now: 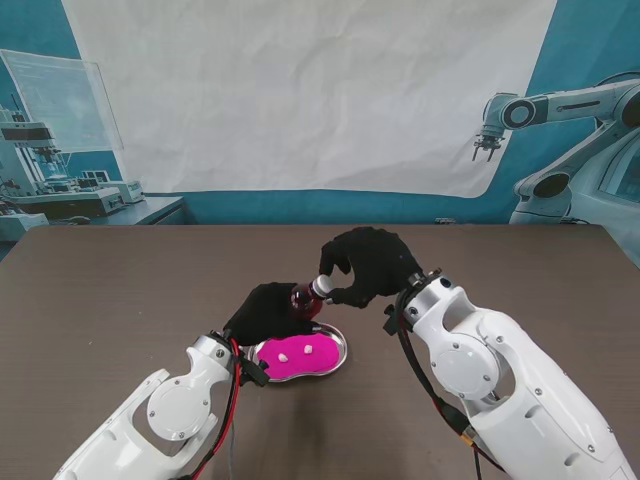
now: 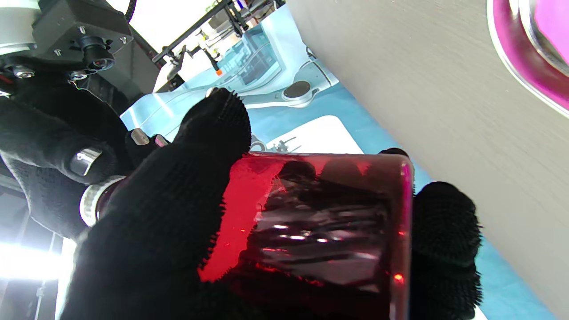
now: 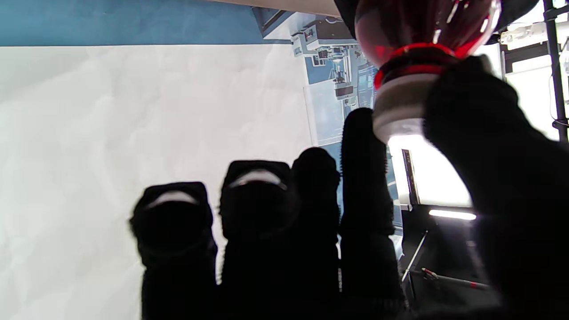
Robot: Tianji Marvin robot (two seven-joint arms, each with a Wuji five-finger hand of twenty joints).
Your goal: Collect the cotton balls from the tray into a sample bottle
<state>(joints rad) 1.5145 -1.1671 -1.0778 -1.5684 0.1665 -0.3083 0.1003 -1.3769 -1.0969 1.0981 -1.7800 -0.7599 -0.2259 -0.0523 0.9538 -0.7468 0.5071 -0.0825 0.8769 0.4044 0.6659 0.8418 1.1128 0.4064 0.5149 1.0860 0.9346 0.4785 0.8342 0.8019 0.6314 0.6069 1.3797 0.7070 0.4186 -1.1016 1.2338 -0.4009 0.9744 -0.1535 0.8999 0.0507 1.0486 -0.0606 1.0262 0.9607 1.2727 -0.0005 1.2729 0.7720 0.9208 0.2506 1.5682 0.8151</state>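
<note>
My left hand (image 1: 268, 312) is shut on a dark red sample bottle (image 1: 305, 301), lifted off the table and tilted, just beyond the tray. The bottle's glass body (image 2: 320, 222) fills the left wrist view between thumb and fingers. My right hand (image 1: 368, 264) pinches the bottle's white cap (image 1: 323, 287) between thumb and index finger; the cap (image 3: 400, 104) shows on the red neck in the right wrist view. A steel kidney-shaped tray (image 1: 338, 352) with a pink liner lies nearer to me, holding two white cotton balls (image 1: 286, 356) (image 1: 308, 349).
The dark brown table (image 1: 120, 290) stretches to both sides. A white sheet (image 1: 310, 90) hangs behind the far edge. Lab equipment (image 1: 60, 190) stands beyond the far left corner. The tray's steel rim (image 2: 524, 66) shows in the left wrist view.
</note>
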